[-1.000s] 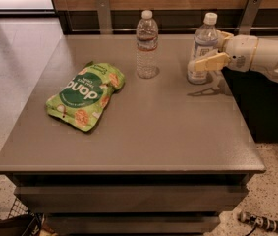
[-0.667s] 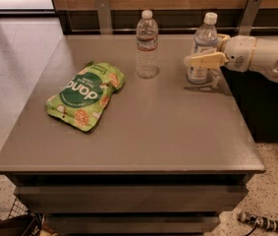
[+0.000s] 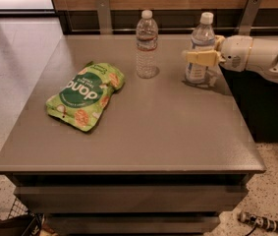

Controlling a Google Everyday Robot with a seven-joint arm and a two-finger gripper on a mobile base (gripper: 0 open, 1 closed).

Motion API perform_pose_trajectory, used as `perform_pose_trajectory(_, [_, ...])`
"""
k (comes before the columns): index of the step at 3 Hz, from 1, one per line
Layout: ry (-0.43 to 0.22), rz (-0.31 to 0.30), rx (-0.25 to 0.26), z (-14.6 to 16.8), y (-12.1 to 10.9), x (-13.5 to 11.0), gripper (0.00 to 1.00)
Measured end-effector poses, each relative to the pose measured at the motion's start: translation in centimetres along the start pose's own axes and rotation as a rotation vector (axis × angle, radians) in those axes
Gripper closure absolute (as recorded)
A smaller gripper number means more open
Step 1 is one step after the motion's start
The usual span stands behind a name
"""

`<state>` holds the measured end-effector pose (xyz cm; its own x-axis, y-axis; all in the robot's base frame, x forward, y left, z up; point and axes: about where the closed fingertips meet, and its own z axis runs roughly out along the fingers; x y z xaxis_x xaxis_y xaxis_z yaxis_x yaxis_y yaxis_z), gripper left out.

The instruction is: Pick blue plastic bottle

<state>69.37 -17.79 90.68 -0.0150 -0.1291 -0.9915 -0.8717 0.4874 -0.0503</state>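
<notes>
The blue plastic bottle [image 3: 201, 42], bluish-tinted with a white cap and a white-and-blue label, stands upright at the table's back right. My gripper [image 3: 201, 58] reaches in from the right on a white arm [image 3: 256, 55] and is closing around the bottle at mid height. One pale finger [image 3: 197, 57] lies across the bottle's front and the other is hidden behind it. The bottle's base looks to be on or just at the table top.
A colourless ribbed bottle [image 3: 147, 44] with a thin red label band stands at the back middle. A green snack bag [image 3: 85, 94] lies at the left. The grey table [image 3: 153, 132] backs onto a wooden wall with metal brackets.
My gripper has shifted slightly left and levelled out around the blue bottle at mid height. The bottle has shifted slightly left; the ribbed bottle and the bag stay where they were.
</notes>
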Motion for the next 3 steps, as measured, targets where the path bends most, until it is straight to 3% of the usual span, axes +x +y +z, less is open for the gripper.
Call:
perform_pose_trajectory(1, [-0.001,0.000,-0.007,0.4,0.2,0.0,0.98])
perform_pose_trajectory(2, [-0.001,0.000,-0.009,0.5,0.2,0.0,1.00])
perform_pose_trajectory(3, [0.025,-0.020,-0.026,1.2,0.4,-2.0,1.00])
